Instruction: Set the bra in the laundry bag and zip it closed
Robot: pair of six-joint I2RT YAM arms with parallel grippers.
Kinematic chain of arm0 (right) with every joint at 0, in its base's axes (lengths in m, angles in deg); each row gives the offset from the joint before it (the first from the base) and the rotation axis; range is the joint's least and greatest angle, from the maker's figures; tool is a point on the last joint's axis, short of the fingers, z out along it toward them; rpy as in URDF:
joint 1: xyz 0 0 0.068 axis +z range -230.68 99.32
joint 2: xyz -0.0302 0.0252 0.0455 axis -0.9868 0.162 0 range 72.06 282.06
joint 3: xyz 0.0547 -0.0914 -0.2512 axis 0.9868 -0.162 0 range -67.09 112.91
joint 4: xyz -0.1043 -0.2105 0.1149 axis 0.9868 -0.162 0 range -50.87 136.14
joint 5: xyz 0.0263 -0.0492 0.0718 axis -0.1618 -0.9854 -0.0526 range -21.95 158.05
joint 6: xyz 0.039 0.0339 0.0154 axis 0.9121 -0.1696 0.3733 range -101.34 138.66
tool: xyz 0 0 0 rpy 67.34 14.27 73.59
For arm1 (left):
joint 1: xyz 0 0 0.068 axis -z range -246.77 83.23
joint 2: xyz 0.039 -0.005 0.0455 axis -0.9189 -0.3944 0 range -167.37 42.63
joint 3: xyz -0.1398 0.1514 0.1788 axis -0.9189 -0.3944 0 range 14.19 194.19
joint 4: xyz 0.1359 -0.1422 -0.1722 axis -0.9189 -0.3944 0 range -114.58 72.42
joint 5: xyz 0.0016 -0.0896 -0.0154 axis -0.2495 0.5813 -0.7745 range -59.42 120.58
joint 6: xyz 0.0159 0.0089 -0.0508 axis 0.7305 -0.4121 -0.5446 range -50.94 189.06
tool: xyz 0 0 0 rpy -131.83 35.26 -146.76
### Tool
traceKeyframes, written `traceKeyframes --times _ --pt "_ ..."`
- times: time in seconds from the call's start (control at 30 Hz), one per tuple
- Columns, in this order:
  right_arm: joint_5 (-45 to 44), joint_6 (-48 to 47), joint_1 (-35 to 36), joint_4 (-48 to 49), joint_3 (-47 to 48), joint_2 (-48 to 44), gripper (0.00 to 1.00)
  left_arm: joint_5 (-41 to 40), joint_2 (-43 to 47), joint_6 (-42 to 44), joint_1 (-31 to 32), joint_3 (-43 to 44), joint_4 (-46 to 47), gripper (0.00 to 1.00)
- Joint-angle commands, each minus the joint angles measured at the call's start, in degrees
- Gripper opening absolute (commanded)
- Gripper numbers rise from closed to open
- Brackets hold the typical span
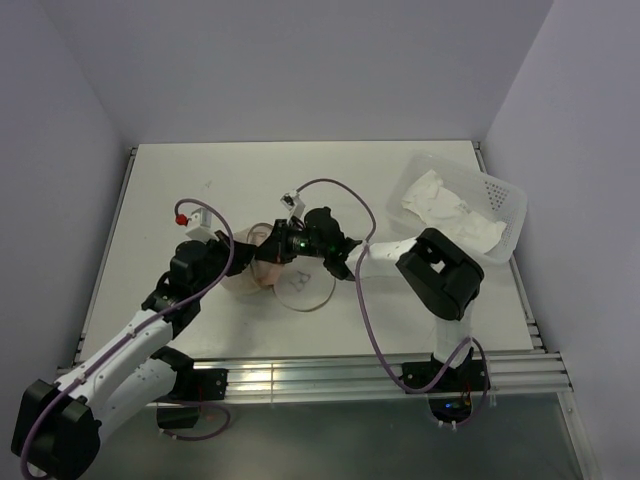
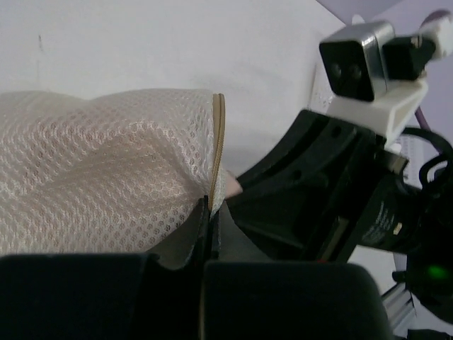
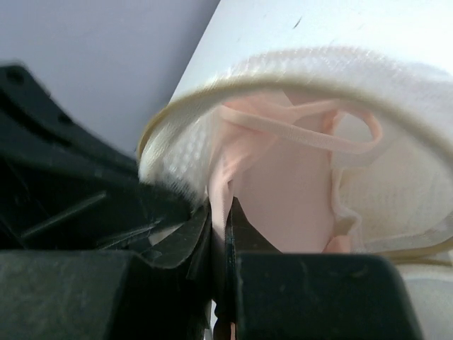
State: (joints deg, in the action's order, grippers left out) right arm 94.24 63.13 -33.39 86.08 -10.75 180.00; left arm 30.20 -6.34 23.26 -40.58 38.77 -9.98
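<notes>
Jaws tight: L laundry bag (image 2: 106, 177); R bra (image 3: 283, 198)

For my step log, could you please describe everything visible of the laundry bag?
The laundry bag is whitish translucent mesh, crumpled, lying on its side on the table with its tan-edged mouth open. Its round lid, marked with a bra outline, lies flat beside it. A pink bra fills it, pinched at the mouth by the right gripper; the left gripper pinches its wall.
</notes>
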Motion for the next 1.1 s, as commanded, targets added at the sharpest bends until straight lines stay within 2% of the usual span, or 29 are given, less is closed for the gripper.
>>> traceKeyframes --times 0.0,0.13,0.3,0.43,0.5,0.53,0.57,0.6,0.67,0.87,1.07 --pt "-3.51 0.35 -1.76 -0.12 4.39 0.16 0.00 4.60 2.03 -0.17 0.52 -0.67 3.66 0.00" --pt "-14.82 4.30 -1.50 -1.01 4.49 -0.97 0.00 5.48 4.14 -1.30 0.96 -2.25 2.52 0.00" --pt "-28.54 9.31 2.88 -1.10 3.25 -0.81 0.00 6.01 3.62 -1.92 1.05 -3.48 1.89 0.00" --pt "-32.87 10.64 4.65 -4.07 5.62 2.09 0.01 6.01 3.18 -2.89 1.14 -4.45 3.48 0.00" --pt "-34.10 9.24 5.09 -8.29 7.82 3.33 0.10 5.48 3.00 -2.80 1.14 -3.93 2.69 0.00" --pt "-34.63 8.71 5.53 -9.09 7.91 3.24 0.19 5.13 3.18 -2.98 1.05 -3.92 2.43 0.00" --pt "-34.63 7.57 5.62 -10.40 7.48 2.72 0.47 3.91 3.27 -3.07 1.14 -4.01 1.73 0.00" --pt "-34.55 7.13 5.62 -11.28 7.21 2.19 0.62 2.94 3.27 -3.15 1.05 -3.92 1.29 0.00" --pt "-34.28 4.25 5.62 -14.17 6.25 0.26 0.78 1.09 2.92 -3.15 1.05 -3.40 -0.20 0.00" --pt "-31.30 -1.04 4.66 -23.13 2.47 -6.50 0.79 -1.72 1.60 -4.03 1.05 -3.92 0.58 0.00" --pt "-29.28 -6.14 3.25 -32.10 0.71 -12.40 0.97 -3.40 2.12 -3.68 1.05 -4.89 1.02 0.00"
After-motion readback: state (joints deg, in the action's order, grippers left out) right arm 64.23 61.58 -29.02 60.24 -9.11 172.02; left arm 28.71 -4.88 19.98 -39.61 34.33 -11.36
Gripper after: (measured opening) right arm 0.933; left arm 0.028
